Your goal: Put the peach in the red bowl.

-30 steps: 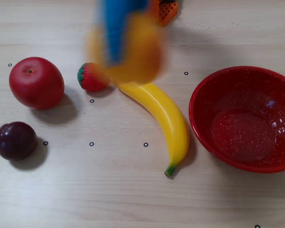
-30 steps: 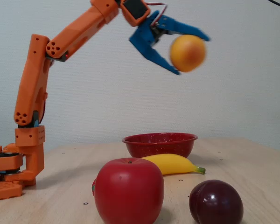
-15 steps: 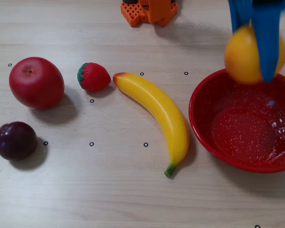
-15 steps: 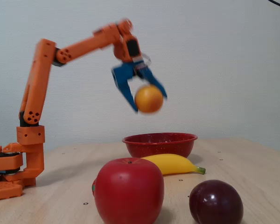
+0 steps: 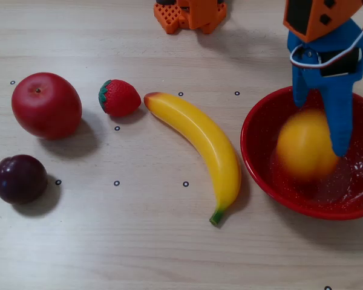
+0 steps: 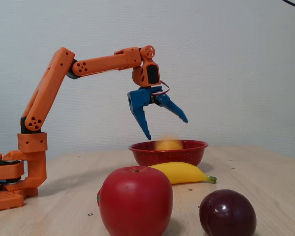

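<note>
Setting: a pale wood-grain table marked with small ringed dots, in front of a plain white wall.
Gripper: the blue 2-finger gripper hangs above the bowl with its fingers spread wide and nothing between them; in the overhead view one blue finger points down across the fruit.
Peach: the yellow-orange peach is inside the red bowl, left of the bowl's middle in the overhead view; in the fixed view only its top shows over the rim.
Bowl: wide, glossy red, standing at the right edge of the overhead view.
Step in hand: the release looks done; the peach is smeared in both views, so it is probably dropping or rolling inside the bowl.
Next move: likely a straight lift and pull-back of the orange arm, keeping the fingers clear of the rim.
Other fruit: a banana lies just beside the bowl; a strawberry, a red apple and a dark plum sit well apart to the left.
Hard to make out: the peach's crease is lost in blur, whether it has settled cannot be told, the bowl's right side is cut off overhead, and the apple hides most of the strawberry in the fixed view.
</note>
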Available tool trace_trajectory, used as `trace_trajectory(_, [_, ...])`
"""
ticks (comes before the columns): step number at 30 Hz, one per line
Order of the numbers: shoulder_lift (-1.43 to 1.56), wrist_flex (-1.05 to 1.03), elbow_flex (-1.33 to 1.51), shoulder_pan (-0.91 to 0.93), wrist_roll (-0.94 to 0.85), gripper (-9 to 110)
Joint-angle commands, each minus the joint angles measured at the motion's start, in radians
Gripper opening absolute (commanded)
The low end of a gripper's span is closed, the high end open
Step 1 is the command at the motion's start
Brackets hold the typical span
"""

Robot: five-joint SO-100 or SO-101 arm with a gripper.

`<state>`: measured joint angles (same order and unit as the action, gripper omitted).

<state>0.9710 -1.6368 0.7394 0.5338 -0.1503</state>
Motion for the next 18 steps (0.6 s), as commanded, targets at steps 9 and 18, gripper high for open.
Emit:
trace_trajectory(9, [0.293,0.094,-0.054,-0.087,-0.018,0])
trace_trajectory(18, [0.848,0.295,0.529,-0.272,0.058,0])
